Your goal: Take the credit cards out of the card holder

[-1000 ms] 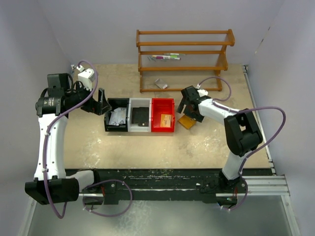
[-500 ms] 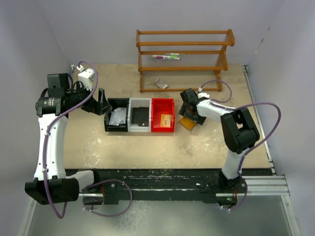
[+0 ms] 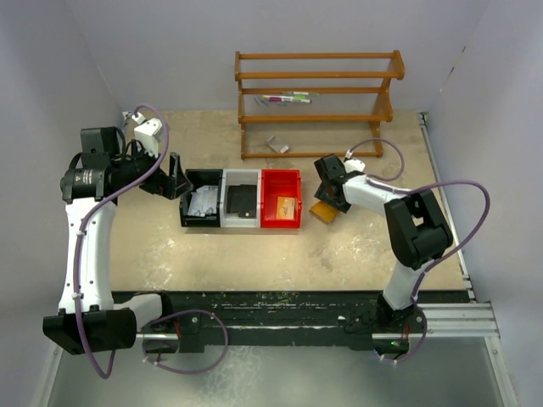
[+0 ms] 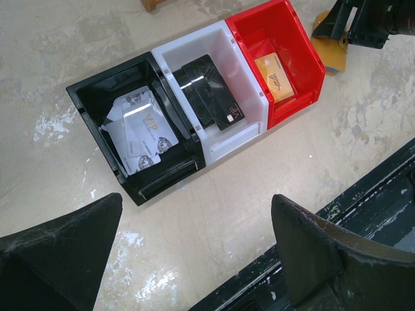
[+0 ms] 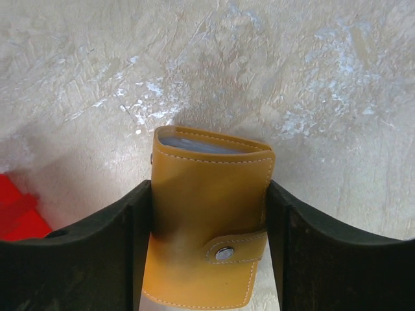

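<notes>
- Right gripper point(image 5: 209, 194) pinches the card holder point(image 5: 204, 246) by both side edges (snap tab across its front). The holder lies on the table point(image 5: 292, 78), just right of the red bin point(image 4: 305, 58).
- Left gripper point(image 4: 198, 197) hangs spread wide by the left edge of the black bin point(image 4: 84, 103), where credit cards point(image 4: 139, 129) lie.

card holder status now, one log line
card holder: snap fastened | right end effector: clamped on its sides | left end effector: open, near black bin
</notes>
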### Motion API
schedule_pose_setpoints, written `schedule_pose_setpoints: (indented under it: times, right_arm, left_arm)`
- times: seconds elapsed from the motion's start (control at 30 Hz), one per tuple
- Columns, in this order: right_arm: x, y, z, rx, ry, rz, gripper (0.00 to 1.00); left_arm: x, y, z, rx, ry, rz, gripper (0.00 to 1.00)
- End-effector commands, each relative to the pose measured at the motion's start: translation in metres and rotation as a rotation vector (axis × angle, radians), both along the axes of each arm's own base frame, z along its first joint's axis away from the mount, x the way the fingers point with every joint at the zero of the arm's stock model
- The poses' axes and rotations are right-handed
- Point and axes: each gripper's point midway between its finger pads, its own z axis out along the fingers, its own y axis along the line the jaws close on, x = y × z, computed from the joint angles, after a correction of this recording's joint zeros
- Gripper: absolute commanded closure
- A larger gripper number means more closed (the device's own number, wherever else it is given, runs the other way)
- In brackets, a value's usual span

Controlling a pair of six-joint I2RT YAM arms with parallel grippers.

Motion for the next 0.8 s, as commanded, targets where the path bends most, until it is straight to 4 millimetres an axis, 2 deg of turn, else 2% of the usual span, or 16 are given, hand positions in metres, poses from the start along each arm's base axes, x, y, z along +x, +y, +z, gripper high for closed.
schedule_pose_setpoints:
  times: [0.0, 0.17, 0.33, 0.37, 0.4, 0.47, 0.53, 0.63, 0.77]
  right_arm:
    - [0.001, -0.001, 0.023, 0.016, -0.06, 0.021, 0.4]
    - [0.013, 0.002, 0.078, 0.036, -0.191, 0.061, 0.4]
    - [0.019, 0.032, 0.145, 0.125, -0.336, 0.146, 0.41]
    - [0.02, 0.046, 0.164, 0.155, -0.373, 0.176, 0.41]
    - [0.019, 0.055, 0.174, 0.173, -0.392, 0.194, 0.41]
    - [0.014, 0.087, 0.207, 0.236, -0.452, 0.251, 0.41]
    - [0.009, 0.119, 0.23, 0.306, -0.486, 0.304, 0.41]
    - [0.001, 0.168, 0.26, 0.411, -0.527, 0.383, 0.41]
    - [-0.011, 0.226, 0.29, 0.511, -0.565, 0.476, 0.4]
  left_arm:
    - [-0.001, -0.003, 0.013, -0.01, -0.049, -0.02, 0.01]
    - [-0.003, -0.004, 0.015, -0.018, -0.053, -0.017, 0.01]
    - [-0.005, -0.013, 0.016, -0.075, -0.038, -0.04, 0.01]
    - [-0.005, -0.015, 0.016, -0.092, -0.034, -0.046, 0.01]
    - [-0.004, -0.018, 0.017, -0.11, -0.032, -0.054, 0.01]
    - [-0.005, -0.024, 0.02, -0.154, -0.025, -0.071, 0.01]
    - [-0.005, -0.029, 0.023, -0.192, -0.015, -0.082, 0.01]
    - [-0.004, -0.035, 0.022, -0.25, 0.015, -0.086, 0.01]
    - [-0.006, -0.044, 0.019, -0.33, 0.064, -0.097, 0.01]
